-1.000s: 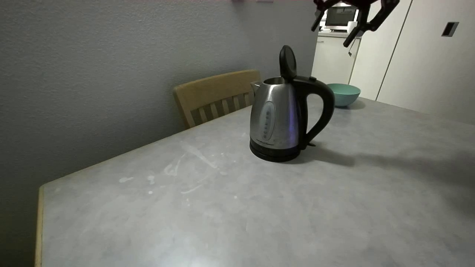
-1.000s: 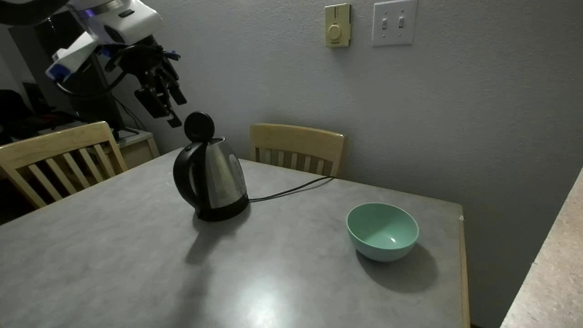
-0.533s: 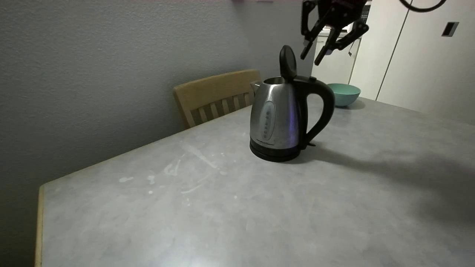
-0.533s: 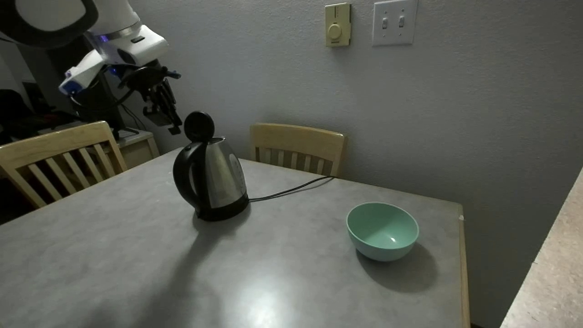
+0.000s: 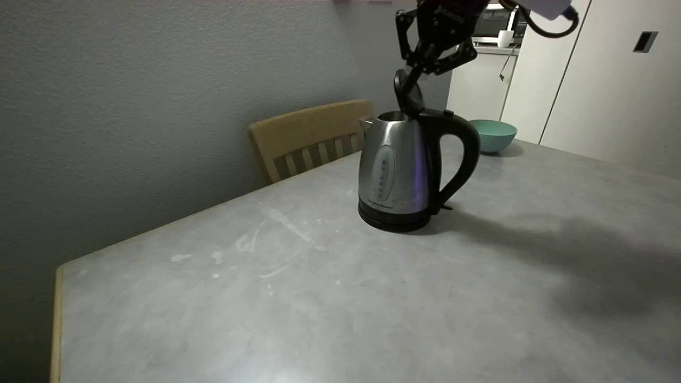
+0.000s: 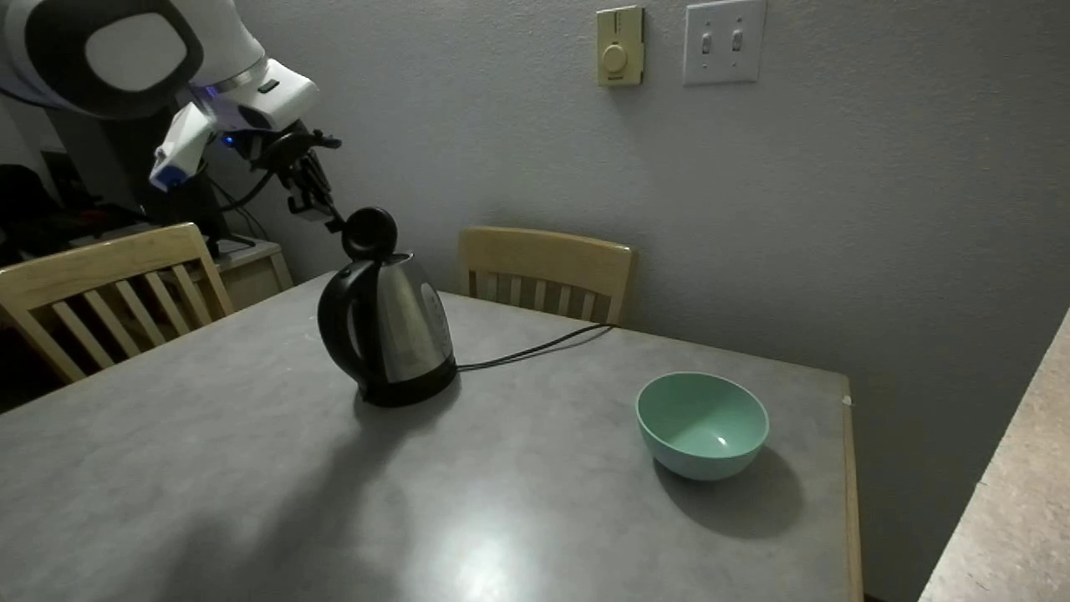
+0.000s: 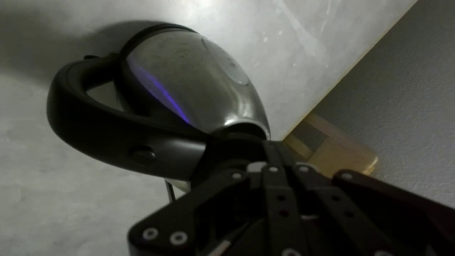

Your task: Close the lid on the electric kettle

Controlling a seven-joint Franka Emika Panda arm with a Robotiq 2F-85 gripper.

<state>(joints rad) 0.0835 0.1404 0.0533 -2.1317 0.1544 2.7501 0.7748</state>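
Note:
The steel electric kettle (image 5: pixel 393 165) with its black handle (image 5: pixel 468 143) stands upright on the table in both exterior views. Its round black lid (image 6: pixel 369 233) is raised at the handle side, tipped a little toward the spout; the mouth (image 5: pixel 392 115) is uncovered. My gripper (image 5: pixel 408 88) is shut, its fingertips together at the lid's upper part from the handle side. They appear to touch it, with nothing gripped between them. In the wrist view the fingers (image 7: pixel 272 153) lie side by side at the edge of the dark lid (image 7: pixel 231 153), partly covering it.
A teal bowl (image 6: pixel 700 435) rests on the grey table (image 6: pixel 535 502), away from the kettle. A black cord (image 6: pixel 535 349) runs from the kettle base to the table's wall edge. Wooden chairs (image 6: pixel 543 267) stand at the table, and a grey wall (image 6: pixel 836 209) rises behind.
My gripper has come down to the kettle from above the handle side, and its fingers have closed together. The lid has tilted slightly toward the spout. Kettle and bowl have stayed put.

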